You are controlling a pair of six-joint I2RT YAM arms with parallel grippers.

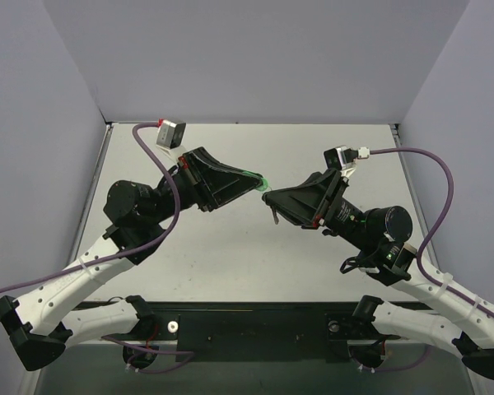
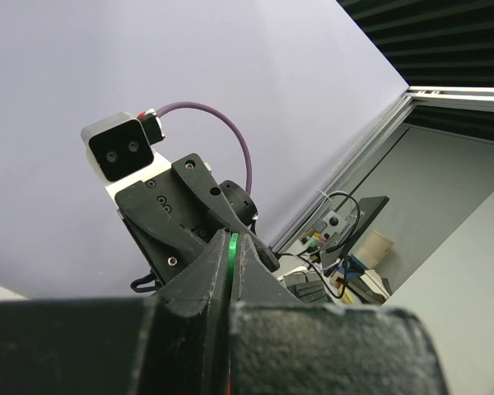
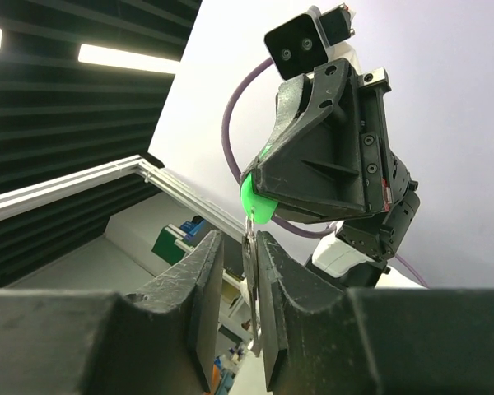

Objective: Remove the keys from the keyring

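My left gripper (image 1: pixel 255 183) is shut on the bright green tag of the keyring (image 1: pixel 262 178) and holds it in the air above the table. In the left wrist view only the tag's thin green edge (image 2: pixel 232 251) shows between the closed fingers. In the right wrist view the tag (image 3: pixel 257 204) sticks out of the left gripper, and the small silver-grey key (image 3: pixel 251 284) hangs down from its ring. My right gripper (image 3: pixel 235 247) is open around the key. The key lies against the right-hand finger (image 3: pixel 272 280), with a gap to the other finger. In the top view the key (image 1: pixel 273 216) hangs below the right gripper (image 1: pixel 268 197).
The grey table (image 1: pixel 255 255) lies below both arms, with white walls on three sides. Purple cables (image 1: pixel 432 156) loop from each wrist camera. The two grippers meet tip to tip over the middle of the table.
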